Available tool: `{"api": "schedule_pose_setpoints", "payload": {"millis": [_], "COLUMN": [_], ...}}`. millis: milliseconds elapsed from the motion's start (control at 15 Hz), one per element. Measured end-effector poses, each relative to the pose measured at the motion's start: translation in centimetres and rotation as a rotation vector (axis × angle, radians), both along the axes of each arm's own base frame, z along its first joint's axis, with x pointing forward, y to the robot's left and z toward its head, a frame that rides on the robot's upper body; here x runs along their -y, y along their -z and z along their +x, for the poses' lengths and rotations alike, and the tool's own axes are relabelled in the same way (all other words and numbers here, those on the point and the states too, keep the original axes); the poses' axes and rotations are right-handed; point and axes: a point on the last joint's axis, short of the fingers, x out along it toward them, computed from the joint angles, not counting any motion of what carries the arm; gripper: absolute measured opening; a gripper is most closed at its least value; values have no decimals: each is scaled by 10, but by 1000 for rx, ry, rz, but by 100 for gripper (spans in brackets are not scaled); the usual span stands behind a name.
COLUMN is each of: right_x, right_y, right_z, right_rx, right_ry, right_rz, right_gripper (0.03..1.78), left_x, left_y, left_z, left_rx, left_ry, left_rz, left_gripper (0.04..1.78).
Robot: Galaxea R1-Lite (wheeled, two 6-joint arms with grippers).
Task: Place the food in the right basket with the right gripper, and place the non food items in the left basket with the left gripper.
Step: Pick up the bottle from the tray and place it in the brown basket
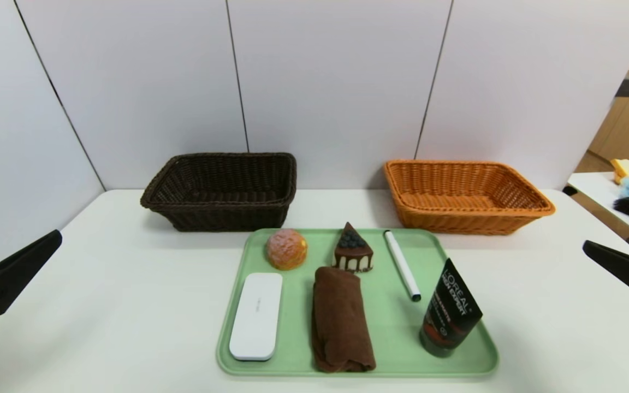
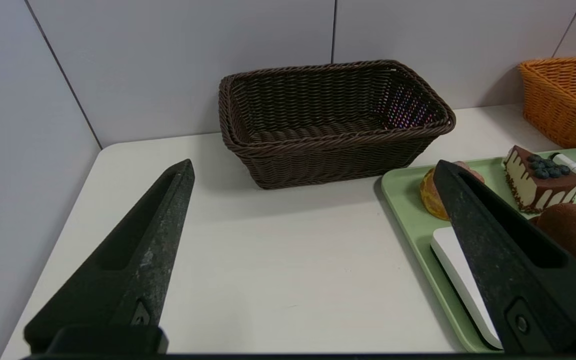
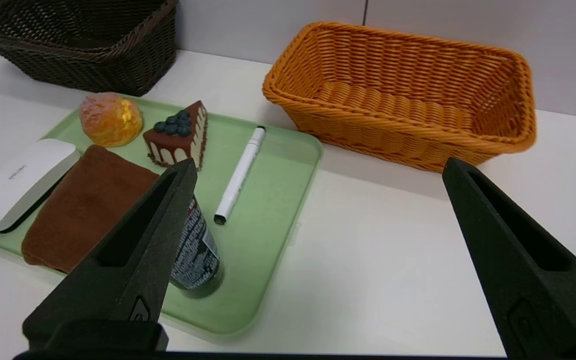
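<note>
Bun [image 1: 286,249] on tray [image 1: 456,349], both tools wide, raised

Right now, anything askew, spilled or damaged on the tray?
Nothing spilled or damaged. The only oddity is the black tube, which stands on its cap at the green tray's near right corner, leaning slightly, while the other items lie flat. Both baskets are upright and hold nothing.

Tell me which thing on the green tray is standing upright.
The black L'Oreal tube, standing on its cap at the tray's right front corner. The case, towel and pen all lie flat.
</note>
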Motion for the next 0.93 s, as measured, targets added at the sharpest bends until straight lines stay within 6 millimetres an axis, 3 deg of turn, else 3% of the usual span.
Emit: {"api": "schedule_pose_setpoints", "payload": {"millis": [467, 933], "right_x": [-46, -97], "right_y": [-35, -72], "right_z": [71, 114], "right_rx": [-164, -551], "right_ry": [-118, -118], "right_rz": [15, 43], "right_gripper": [170, 170], "left_x": [0, 0], "left_y": [3, 5], "left_z": [7, 8], "left_rx": [-38, -43], "left_ry": [2, 0], "left_rz": [2, 2], "left_gripper": [169, 169]}}
